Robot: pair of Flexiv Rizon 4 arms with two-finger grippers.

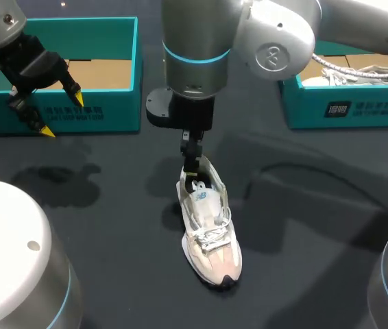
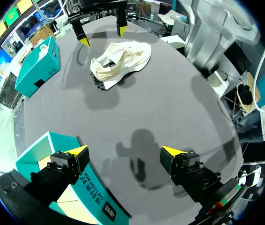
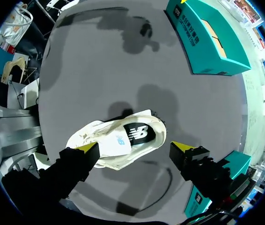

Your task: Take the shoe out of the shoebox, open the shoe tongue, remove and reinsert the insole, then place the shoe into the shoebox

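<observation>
Two teal cardboard shoeboxes stand at the far side of the dark grey surface [image 1: 112, 226], well apart from each other. The left shoebox [image 1: 112, 113] is open-topped, with its brown cardboard floor showing. The right shoebox [image 1: 358, 110] holds one white laced shoe [image 1: 358, 72] lying on its side. A second shoe, the cream low-top sneaker with white laces and a pinkish toe [image 1: 208, 233], is outside both boxes. It stands upright near the middle of the surface, between the two boxes and nearer the robot, with its toe pointing toward the robot. Its dark insole [image 3: 139, 133] shows through the shoe's opening. So there are two boxes and two shoes, one boxed and one loose. The right claw [image 3: 135, 147] hangs over the heel end of the cream sneaker. Its two yellow-tipped fingers are spread wide to either side of the collar; one tip is just beside the shoe's side and the other stands clear, so nothing is pinched. The left claw [image 2: 124, 151] hovers at the front wall of the left shoebox. Its fingers are also spread and hold nothing, one tip above the box's wall and the other above the bare surface in front of it.
</observation>
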